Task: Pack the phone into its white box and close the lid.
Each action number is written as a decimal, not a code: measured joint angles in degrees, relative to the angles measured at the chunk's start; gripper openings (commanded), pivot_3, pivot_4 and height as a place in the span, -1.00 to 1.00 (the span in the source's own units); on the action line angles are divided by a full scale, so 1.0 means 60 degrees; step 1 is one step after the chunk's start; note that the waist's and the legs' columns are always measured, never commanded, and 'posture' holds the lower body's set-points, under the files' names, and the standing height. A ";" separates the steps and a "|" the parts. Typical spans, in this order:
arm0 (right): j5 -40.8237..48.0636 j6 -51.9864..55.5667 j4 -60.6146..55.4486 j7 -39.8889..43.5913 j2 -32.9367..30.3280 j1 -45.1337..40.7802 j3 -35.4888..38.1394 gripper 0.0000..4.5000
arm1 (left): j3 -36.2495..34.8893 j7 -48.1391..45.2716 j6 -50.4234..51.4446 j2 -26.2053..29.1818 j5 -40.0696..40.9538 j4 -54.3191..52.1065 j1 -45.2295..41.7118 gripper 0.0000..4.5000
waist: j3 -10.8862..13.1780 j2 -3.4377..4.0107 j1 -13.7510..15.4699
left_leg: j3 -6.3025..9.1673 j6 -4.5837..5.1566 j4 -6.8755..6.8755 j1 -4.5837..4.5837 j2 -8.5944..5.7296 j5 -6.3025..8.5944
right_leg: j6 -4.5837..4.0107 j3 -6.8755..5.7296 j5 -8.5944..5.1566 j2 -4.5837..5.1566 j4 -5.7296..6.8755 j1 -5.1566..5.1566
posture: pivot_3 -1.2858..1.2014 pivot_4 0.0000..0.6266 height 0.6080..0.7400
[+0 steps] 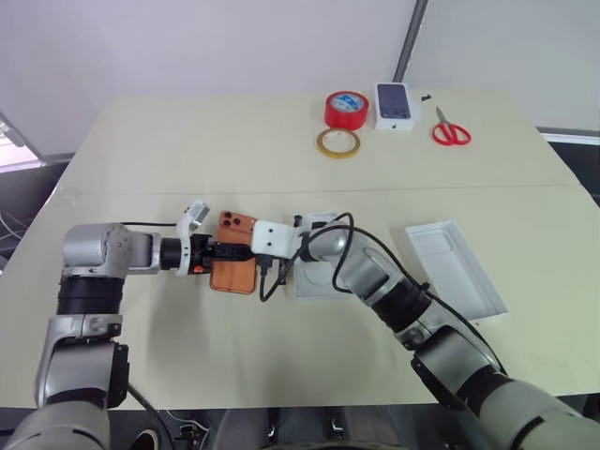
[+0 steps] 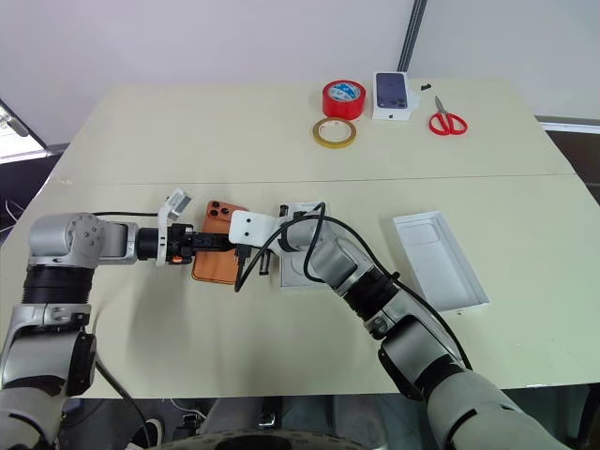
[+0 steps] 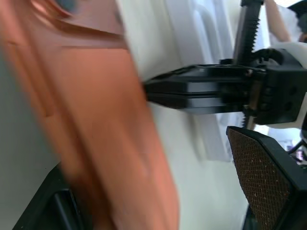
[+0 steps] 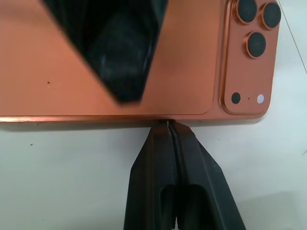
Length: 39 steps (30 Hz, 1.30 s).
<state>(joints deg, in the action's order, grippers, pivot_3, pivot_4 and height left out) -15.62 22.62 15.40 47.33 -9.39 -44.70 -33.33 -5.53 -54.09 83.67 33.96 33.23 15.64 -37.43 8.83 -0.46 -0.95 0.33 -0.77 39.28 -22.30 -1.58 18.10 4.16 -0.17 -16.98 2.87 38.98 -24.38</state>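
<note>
On table (image 1: pixel 281 356), mid-left:
phone (image 1: pixel 233 265): flat, lenses toward twelve o'clock
right gripper (image 4: pixel 169 125): pressed shut, tips at phone's three o'clock edge
left gripper (image 1: pixel 225 252): spread wide, over phone from nine o'clock

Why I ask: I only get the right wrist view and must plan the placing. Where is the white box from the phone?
Observer: The white box lies on the table just to the robot's right of the phone, partly under the right arm.
Operator: And the lid?
Observer: The lid lies further to the right, apart from the box, open side up.
Operator: Whose black finger do I see over the phone's back?
Observer: It belongs to the left gripper, which reaches in from the phone's left side with its jaws open.
</note>
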 measured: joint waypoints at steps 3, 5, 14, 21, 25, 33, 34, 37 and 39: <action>-0.0002 -0.0027 0.0000 -0.0006 -0.0007 0.0001 -0.0001 -0.98 | -0.0254 0.0155 -0.0035 -0.0099 0.0099 0.0247 -0.0016 0.75 | 0.0000 0.0000 0.0001 | 0.0000 -0.0004 0.0000 0.0000 -0.0001 -0.0002 | 0.0000 0.0000 0.0000 0.0000 0.0000 0.0000 | 0.03 -0.52 1.00; 0.0000 -0.0073 0.0000 -0.0005 -0.0007 0.0009 -0.0005 -0.98 | -0.0452 0.0225 -0.0024 -0.0115 0.0208 0.0417 -0.0016 0.75 | 0.0000 0.0000 -0.0011 | 0.0000 -0.0008 0.0000 0.0000 -0.0001 -0.0005 | 0.0000 0.0000 0.0000 0.0000 0.0000 -0.0001 | 0.03 -0.52 1.00; 0.0002 -0.0206 0.0000 -0.0002 0.0004 0.0078 -0.0026 -1.00 | -0.0931 0.0219 -0.0298 0.0204 0.0743 0.0828 0.0498 0.38 | 0.0000 0.0000 -0.0254 | 0.0004 -0.0019 -0.0005 0.0000 0.0001 -0.0011 | -0.0001 0.0000 -0.0001 -0.0002 0.0008 -0.0010 | 0.03 -0.52 1.00; -0.0001 -0.0293 -0.0002 0.0008 0.0004 0.0114 -0.0023 -1.00 | -0.0885 0.0299 -0.0699 0.0275 0.0763 0.1303 0.0786 -0.51 | 0.0000 -0.0002 -0.0274 | 0.0004 -0.0021 -0.0008 -0.0001 0.0003 -0.0012 | -0.0001 0.0000 0.0000 -0.0003 0.0016 -0.0018 | 0.03 -0.52 1.00; -0.0002 -0.0296 -0.0002 0.0016 -0.0002 0.0115 -0.0023 -1.00 | -0.0878 0.0299 -0.0736 0.0277 0.0805 0.1314 0.0792 -0.51 | 0.0000 -0.0002 -0.0269 | 0.0004 -0.0020 -0.0008 -0.0001 0.0003 -0.0011 | -0.0001 0.0000 0.0000 -0.0003 0.0016 -0.0018 | 0.03 -0.52 1.00; -0.0008 -0.0298 -0.0002 -0.0001 -0.0015 0.0129 -0.0023 -1.00 | -0.1025 0.0233 -0.0655 0.0146 0.1057 0.1601 0.0605 -0.98 | -0.0001 -0.0005 -0.0262 | 0.0004 -0.0020 -0.0008 -0.0001 0.0003 -0.0011 | -0.0001 0.0000 0.0000 -0.0002 0.0014 -0.0015 | 0.03 -0.52 1.00; -0.0006 -0.0323 -0.0003 -0.0021 -0.0015 0.0151 -0.0023 -1.00 | -0.1047 0.0232 -0.0655 0.0145 0.1061 0.1661 0.0603 -0.98 | -0.0001 -0.0004 -0.0274 | 0.0004 -0.0020 -0.0008 0.0000 0.0002 -0.0011 | -0.0001 0.0002 0.0000 -0.0003 0.0015 -0.0016 | 0.03 -0.52 1.00; 0.0033 -0.0443 -0.0002 -0.0155 -0.0011 0.0184 0.0016 -1.00 | -0.1117 0.0232 -0.0705 0.0117 0.1122 0.1748 0.0653 -0.98 | -0.0001 -0.0004 -0.0263 | 0.0004 -0.0021 -0.0008 0.0000 0.0003 -0.0012 | -0.0001 0.0001 0.0000 -0.0003 0.0016 -0.0016 | 0.03 -0.52 1.00; 0.0196 -0.0476 -0.0002 -0.0310 0.0069 0.0240 0.0240 -1.00 | -0.1156 0.0227 -0.0758 0.0107 0.1167 0.1731 0.0705 -0.98 | -0.0001 -0.0004 -0.0263 | 0.0004 -0.0021 -0.0008 0.0000 0.0003 -0.0012 | -0.0001 0.0001 0.0000 -0.0002 0.0016 -0.0016 | 0.03 -0.52 1.00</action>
<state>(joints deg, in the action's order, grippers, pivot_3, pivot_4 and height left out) -14.45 19.77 15.39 45.47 -8.98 -43.26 -31.89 -12.46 -52.72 79.12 34.60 40.23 26.03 -33.20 8.82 -0.48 -2.53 0.35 -0.90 39.23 -22.30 -1.56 18.03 4.15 -0.17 -16.98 2.86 39.08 -24.48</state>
